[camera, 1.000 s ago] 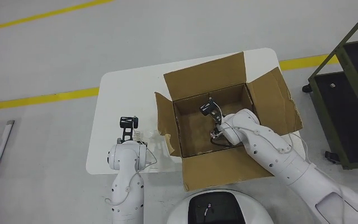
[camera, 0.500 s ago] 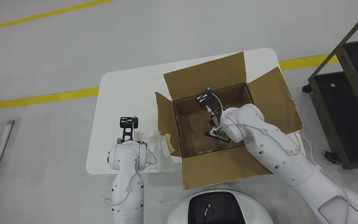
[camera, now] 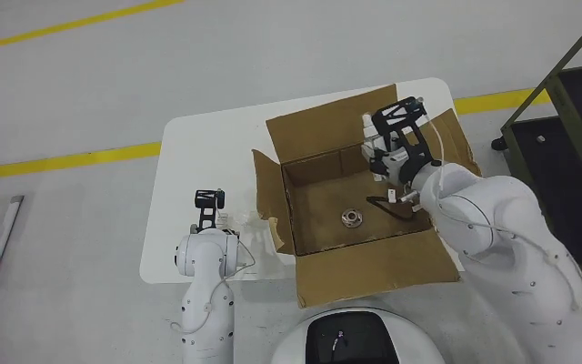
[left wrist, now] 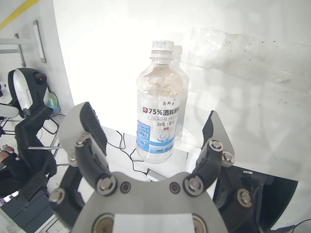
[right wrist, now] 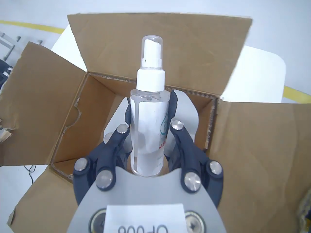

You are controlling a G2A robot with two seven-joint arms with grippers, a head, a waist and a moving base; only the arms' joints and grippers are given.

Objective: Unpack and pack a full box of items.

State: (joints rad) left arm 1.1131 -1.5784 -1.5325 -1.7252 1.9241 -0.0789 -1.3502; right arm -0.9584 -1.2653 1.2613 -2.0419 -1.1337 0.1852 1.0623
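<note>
Spray bottle (right wrist: 148, 112) clamped mid-body in R gripper (right wrist: 151, 104), over back rim of cardboard box (camera: 336, 123). Prob. light, stiff, slick plastic; grip body, not nozzle cap. L gripper (left wrist: 151, 122) wide open, empty.

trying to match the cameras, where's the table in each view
top view: table fills the middle, under the box, bare on the side of the left arm.
left wrist view: table is the white surface stretching away behind the bottle.
right wrist view: table shows as a white rounded corner past the box flaps.
shared landmark: yellow floor line, on the floor beyond the table's edge.
</note>
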